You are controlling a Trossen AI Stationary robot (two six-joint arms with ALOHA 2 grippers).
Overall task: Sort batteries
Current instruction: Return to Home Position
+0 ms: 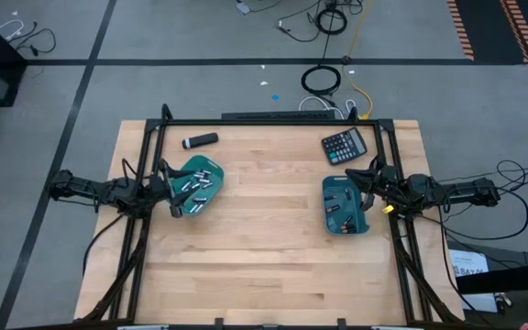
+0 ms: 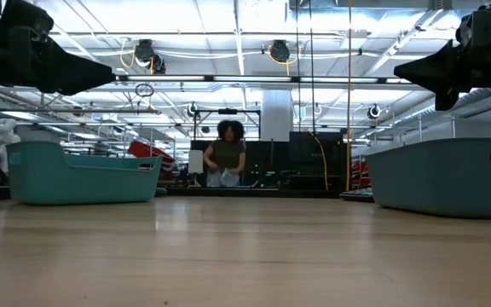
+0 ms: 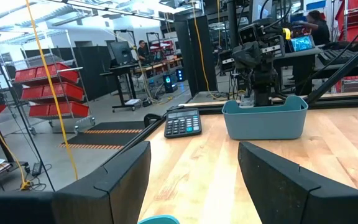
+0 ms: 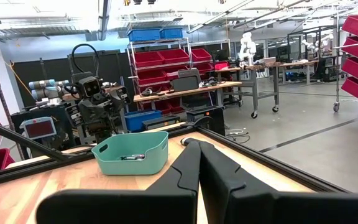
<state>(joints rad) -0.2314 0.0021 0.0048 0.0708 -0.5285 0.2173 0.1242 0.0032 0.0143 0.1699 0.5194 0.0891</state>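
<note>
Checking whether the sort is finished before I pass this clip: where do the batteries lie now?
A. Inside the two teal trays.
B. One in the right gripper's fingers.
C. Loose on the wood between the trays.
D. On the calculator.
A: the high view shows the batteries inside the left teal tray and the right teal tray, with none loose on the table.

In the low view the walls of the green tray point(image 2: 83, 177) and the blue tray point(image 2: 441, 175) hide what lies inside, and the blue tray runs off the picture's edge. From above, the batteries point(image 1: 193, 186) are too small to count surely. The left wrist view shows only a sliver of the green tray's rim.
</note>
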